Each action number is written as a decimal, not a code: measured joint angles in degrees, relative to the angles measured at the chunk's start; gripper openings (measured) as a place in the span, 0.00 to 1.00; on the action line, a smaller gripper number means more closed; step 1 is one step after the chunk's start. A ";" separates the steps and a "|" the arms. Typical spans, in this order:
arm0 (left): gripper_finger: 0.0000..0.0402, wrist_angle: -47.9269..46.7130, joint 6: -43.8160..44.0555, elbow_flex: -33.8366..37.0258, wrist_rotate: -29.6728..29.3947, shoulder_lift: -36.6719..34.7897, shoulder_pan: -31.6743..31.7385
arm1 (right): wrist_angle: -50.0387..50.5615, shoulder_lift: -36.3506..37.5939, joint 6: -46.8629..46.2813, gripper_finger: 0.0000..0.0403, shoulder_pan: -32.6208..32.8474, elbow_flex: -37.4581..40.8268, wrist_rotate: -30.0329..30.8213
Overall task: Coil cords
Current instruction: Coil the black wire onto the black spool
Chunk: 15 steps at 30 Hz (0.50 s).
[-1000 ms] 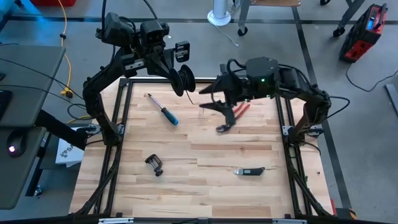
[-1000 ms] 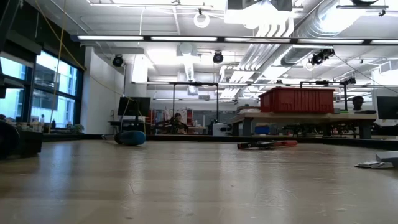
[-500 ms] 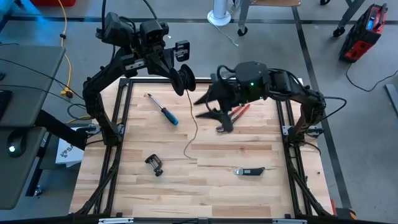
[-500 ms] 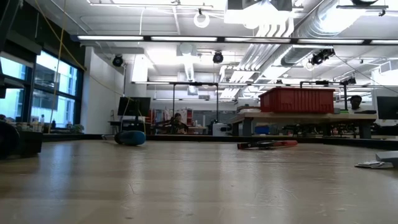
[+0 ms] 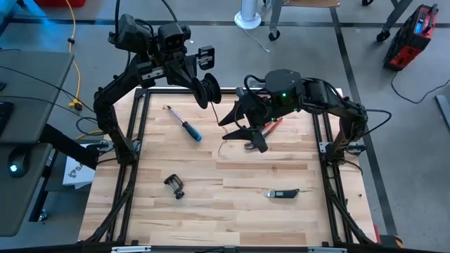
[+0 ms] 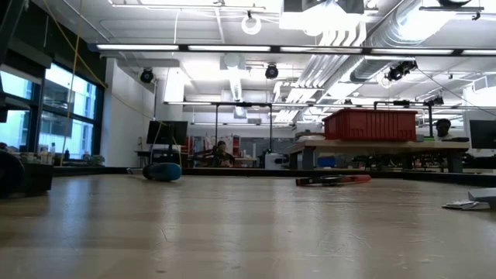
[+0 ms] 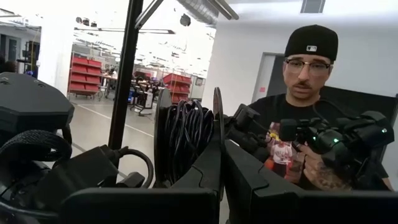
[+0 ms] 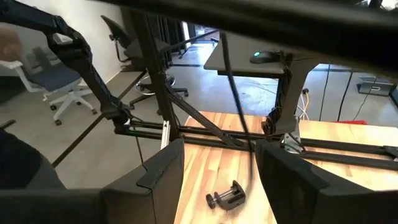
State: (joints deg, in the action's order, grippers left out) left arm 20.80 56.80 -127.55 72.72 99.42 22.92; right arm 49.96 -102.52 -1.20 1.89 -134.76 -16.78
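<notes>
**Black reel up in the air, thin cord loose — snag risk**

Black reel (image 5: 209,90) sits clamped in the left gripper (image 5: 204,88), held above the far-left part of the wooden surface (image 5: 232,211). In the left wrist view its fingers are pinched tight on the disc rim, wound turns showing between the flanges.

The hair-thin cord (image 5: 221,135) trails down from the reel toward the surface near the right gripper (image 5: 242,126). In the right wrist view that gripper's fingers (image 8: 163,168) stand wide apart, the cord (image 8: 239,118) running through the gap; no contact that I can see, nothing held.

Risks, as I judge them:
- Cord is thin; the right gripper closing slightly off line would miss it.
- Slack could catch on the red pliers (image 5: 271,125) right beside that gripper, or on the screwdriver (image 5: 186,125) nearby.
- Uneven tension could let turns spill off the reel.

Clamp (image 5: 175,185) and the small dark tool (image 5: 282,192) lie well apart from all this.
</notes>
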 joint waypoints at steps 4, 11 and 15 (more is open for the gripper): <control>0.00 0.00 -0.01 0.00 -0.13 0.00 0.00 | 1.27 0.02 0.12 0.44 0.00 0.00 -0.17; 0.00 0.01 -0.78 0.00 -0.60 0.00 0.00 | -0.52 0.02 -0.30 0.36 0.09 0.00 -0.17; 0.00 0.02 -0.99 0.00 -1.01 0.00 0.00 | -0.88 0.02 -0.12 0.35 0.13 0.00 -0.17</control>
State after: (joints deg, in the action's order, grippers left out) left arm 20.82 55.81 -127.55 71.71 99.42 22.92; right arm 49.08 -102.50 -1.32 2.02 -134.76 -16.95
